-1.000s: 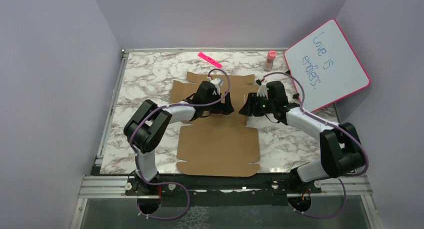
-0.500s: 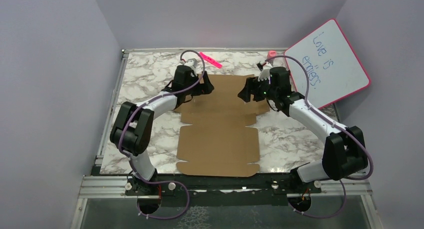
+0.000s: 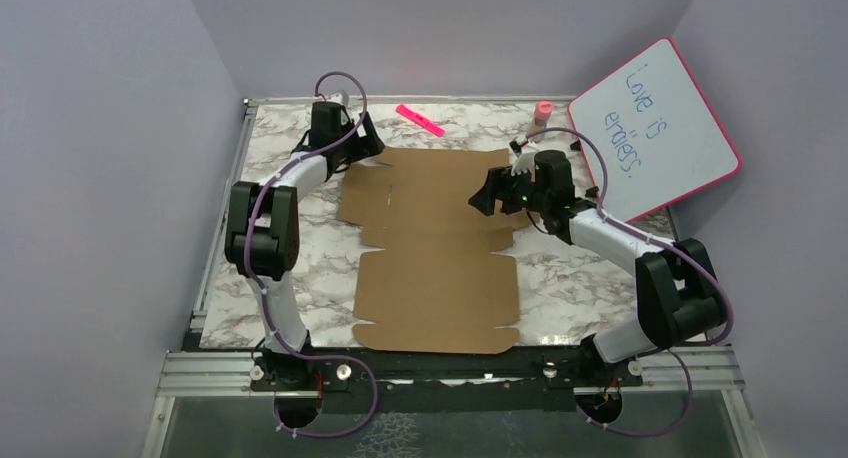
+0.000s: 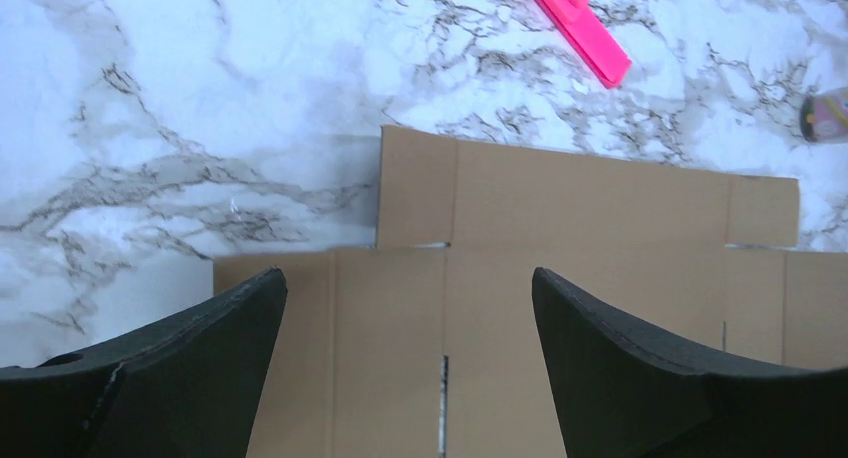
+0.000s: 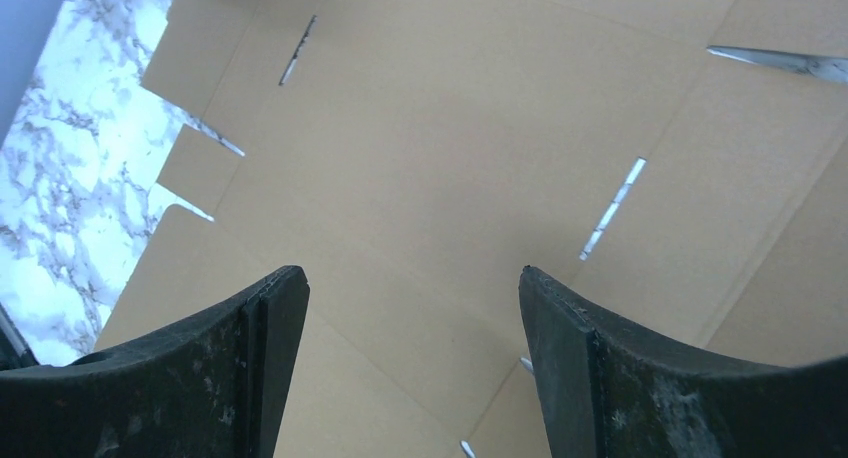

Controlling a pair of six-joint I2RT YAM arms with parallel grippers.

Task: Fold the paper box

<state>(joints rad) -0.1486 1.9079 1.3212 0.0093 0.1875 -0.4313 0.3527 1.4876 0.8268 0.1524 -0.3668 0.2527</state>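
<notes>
The paper box [image 3: 435,278] lies as a flat brown die-cut sheet on the marble table, its flaps and slots spread out. My left gripper [image 3: 373,144] hangs open beside the sheet's far left corner. In the left wrist view its fingers [image 4: 200,363] frame the cardboard [image 4: 580,208] below, with nothing between them at the left gripper [image 4: 407,275]. My right gripper [image 3: 483,196] hovers open over the far right part of the sheet. In the right wrist view the right gripper [image 5: 407,272] is empty above creased cardboard [image 5: 450,128].
A pink-framed whiteboard [image 3: 655,128] leans at the back right, close to the right arm. A pink marker [image 3: 420,119] and a small pink bottle [image 3: 541,120] lie along the far edge of the table [image 3: 338,309]. Purple walls enclose three sides.
My left gripper has swung from the middle of the sheet out to its far left corner. My right gripper has opened wider and stayed over the far right part.
</notes>
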